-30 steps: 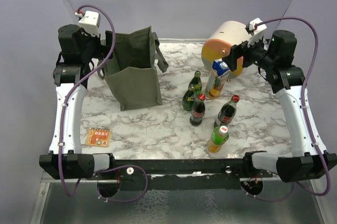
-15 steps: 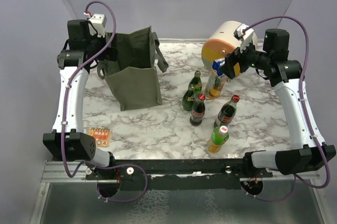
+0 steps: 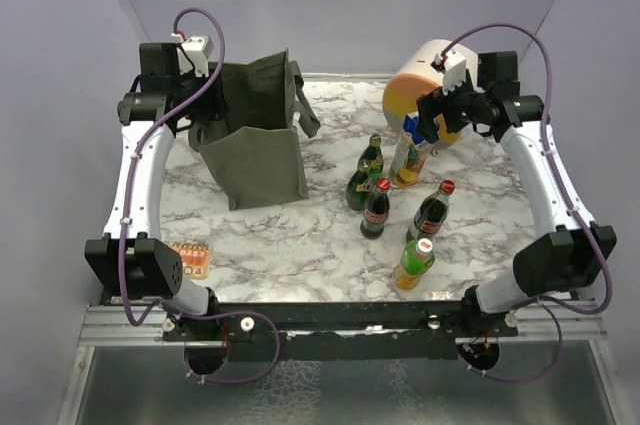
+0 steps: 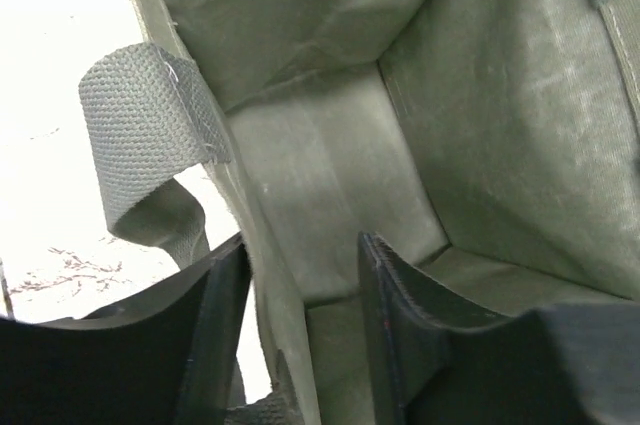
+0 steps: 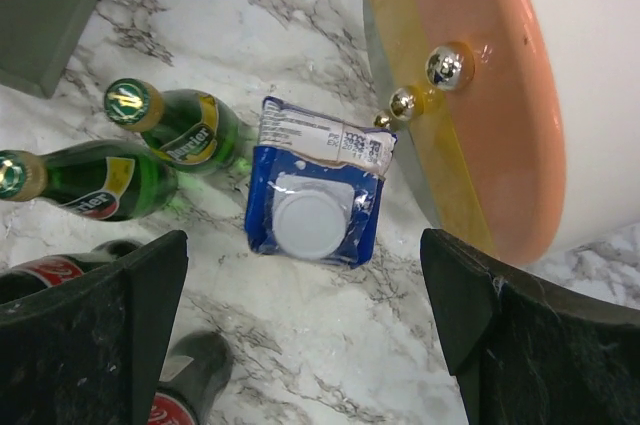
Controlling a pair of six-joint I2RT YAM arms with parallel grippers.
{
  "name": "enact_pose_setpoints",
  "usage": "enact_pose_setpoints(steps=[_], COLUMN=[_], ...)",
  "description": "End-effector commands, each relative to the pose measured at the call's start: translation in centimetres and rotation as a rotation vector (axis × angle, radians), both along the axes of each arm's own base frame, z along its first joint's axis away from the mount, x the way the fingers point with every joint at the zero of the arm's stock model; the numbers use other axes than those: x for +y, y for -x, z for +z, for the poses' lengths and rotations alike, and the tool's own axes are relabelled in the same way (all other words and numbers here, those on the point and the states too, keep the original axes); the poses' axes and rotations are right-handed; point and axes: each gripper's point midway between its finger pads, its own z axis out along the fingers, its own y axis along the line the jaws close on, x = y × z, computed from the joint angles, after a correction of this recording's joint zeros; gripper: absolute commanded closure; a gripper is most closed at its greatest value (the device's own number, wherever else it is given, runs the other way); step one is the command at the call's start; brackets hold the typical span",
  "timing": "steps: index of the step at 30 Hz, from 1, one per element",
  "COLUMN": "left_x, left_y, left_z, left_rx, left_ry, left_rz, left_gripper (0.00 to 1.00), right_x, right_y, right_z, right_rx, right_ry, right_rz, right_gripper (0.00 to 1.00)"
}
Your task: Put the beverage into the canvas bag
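- Marble table (image 3: 300, 235) with grey walls around it is where I work, and all the things sit on it.
- Next is the canvas bag (image 3: 255, 145). It stands tall at the back left with its mouth open. My left wrist camera looks inside, and I see only green cloth and no drink.
- Lying on its side at the back right is a cream-and-orange cylinder (image 3: 430, 80), just behind the drinks.
- My left gripper (image 4: 300, 245) has one finger outside the bag's side wall and one inside. The jaws are partly spread with a gap beside the cloth, so nothing is pinched. I think it is there to grip the bag by that wall.
- My right gripper (image 5: 303, 245) hangs over the blue-topped carton (image 5: 315, 205) with its jaws spread wide and empty. I guess this drink goes first.
- Five bottles (image 3: 376, 207) stand close by, well apart from the bag.
- One small orange packet (image 3: 190, 260) lies at the front left.
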Motion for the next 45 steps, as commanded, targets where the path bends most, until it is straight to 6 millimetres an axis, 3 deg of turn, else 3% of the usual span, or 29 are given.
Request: enact_pose_setpoints(steps=[1, 7, 10, 34, 36, 39, 45], left_x=[-1.6, -3.4, -4.3, -8.8, -9.2, -9.0, -5.7], left_y=[1.1, 2.6, 3.5, 12.3, 12.8, 12.9, 10.8], left_z=[-0.4, -0.8, -0.9, -2.3, -2.1, -2.0, -0.9], left_rx=[0.027, 0.057, 0.071, 0.213, 0.214, 0.193, 0.109], left_ry=[0.060, 0.108, 0.129, 0.317, 0.340, 0.334, 0.244], left_rz=[-0.051, -0.128, -0.164, -0.387, -0.415, -0.412, -0.271], left_gripper=[0.57, 0.80, 0.86, 0.86, 0.79, 0.57, 0.37], right_x=[-0.7, -0.5, -0.2, 1.3, 1.3, 1.4, 1.4], right_y=[-2.1, -3.0, -3.4, -3.6, -3.5, -3.5, -3.7], right_z=[-2.1, -4.3, -4.7, -7.0, -7.2, -7.3, -7.1], right_rx=[0.060, 0.102, 0.112, 0.158, 0.159, 0.154, 0.139], right_ry=[0.017, 0.029, 0.020, 0.002, 0.004, 0.005, 0.005], right_rz=[-0.079, -0.083, -0.085, -0.046, -0.045, -0.044, -0.045], right_gripper=[0.00, 0.00, 0.00, 0.15, 0.15, 0.15, 0.19])
